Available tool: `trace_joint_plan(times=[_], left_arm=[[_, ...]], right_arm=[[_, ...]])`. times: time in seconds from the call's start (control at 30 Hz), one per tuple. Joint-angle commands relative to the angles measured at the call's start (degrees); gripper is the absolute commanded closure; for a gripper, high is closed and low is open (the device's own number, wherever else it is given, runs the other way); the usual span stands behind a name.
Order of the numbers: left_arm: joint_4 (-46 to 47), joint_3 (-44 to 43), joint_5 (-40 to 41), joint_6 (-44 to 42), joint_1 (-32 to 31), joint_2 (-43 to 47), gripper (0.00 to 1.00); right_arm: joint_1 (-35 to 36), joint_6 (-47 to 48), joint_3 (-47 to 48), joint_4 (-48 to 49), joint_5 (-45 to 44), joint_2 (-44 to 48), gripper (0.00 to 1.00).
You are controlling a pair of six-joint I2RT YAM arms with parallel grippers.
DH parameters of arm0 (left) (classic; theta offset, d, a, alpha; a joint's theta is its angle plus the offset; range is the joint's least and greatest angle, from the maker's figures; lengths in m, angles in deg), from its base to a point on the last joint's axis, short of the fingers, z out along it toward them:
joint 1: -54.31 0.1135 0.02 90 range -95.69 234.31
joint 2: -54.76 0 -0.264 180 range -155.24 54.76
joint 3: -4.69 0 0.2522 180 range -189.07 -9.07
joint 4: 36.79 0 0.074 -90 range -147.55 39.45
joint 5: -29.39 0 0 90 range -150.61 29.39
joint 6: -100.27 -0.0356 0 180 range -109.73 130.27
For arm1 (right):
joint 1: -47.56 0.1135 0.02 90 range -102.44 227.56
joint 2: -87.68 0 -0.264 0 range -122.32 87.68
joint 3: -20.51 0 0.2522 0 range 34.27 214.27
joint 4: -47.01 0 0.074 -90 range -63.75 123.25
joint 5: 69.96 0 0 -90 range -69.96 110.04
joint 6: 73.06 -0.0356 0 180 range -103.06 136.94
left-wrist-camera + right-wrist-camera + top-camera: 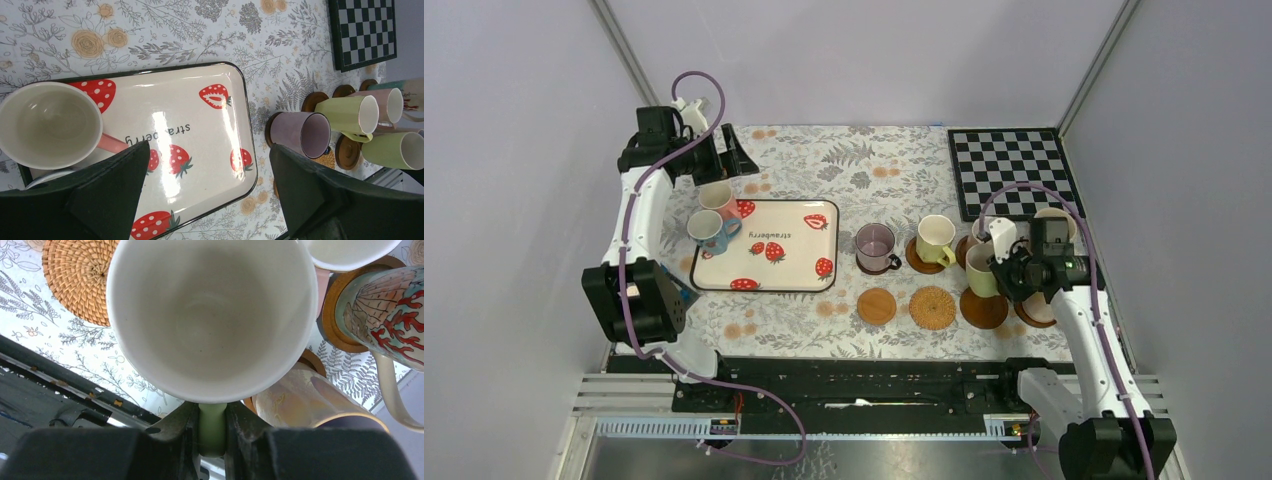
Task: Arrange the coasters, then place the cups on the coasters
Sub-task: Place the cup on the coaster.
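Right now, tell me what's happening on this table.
The right end effector is shut on the handle of a green mug, near a dark coaster. The left end effector is open above the strawberry tray, where a pink-handled mug stands. The woven coaster is bare.

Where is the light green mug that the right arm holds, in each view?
Top external: light green mug right of centre, at the right jaws.
Left wrist: near the right edge, lower half.
Right wrist: fills the centre, handle between the jaws.
Shared landmark: woven coaster beside it.
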Motion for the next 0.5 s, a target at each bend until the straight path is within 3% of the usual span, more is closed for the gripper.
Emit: trace_joint_plan(times=[0.0,0.47], left_arm=[[2.8,-3.7,-0.8,-0.3,-0.5,-0.6,0.01],[1.3,-6.8,1.1,-0.1,-2.0,-1.6,0.01]], right_arm=[[-4.4,5.4,-1.7,7.9,7.0,1.2,1.00],[-8.1,11.6,-10.5,8.7,9.8,6.4,1.00]])
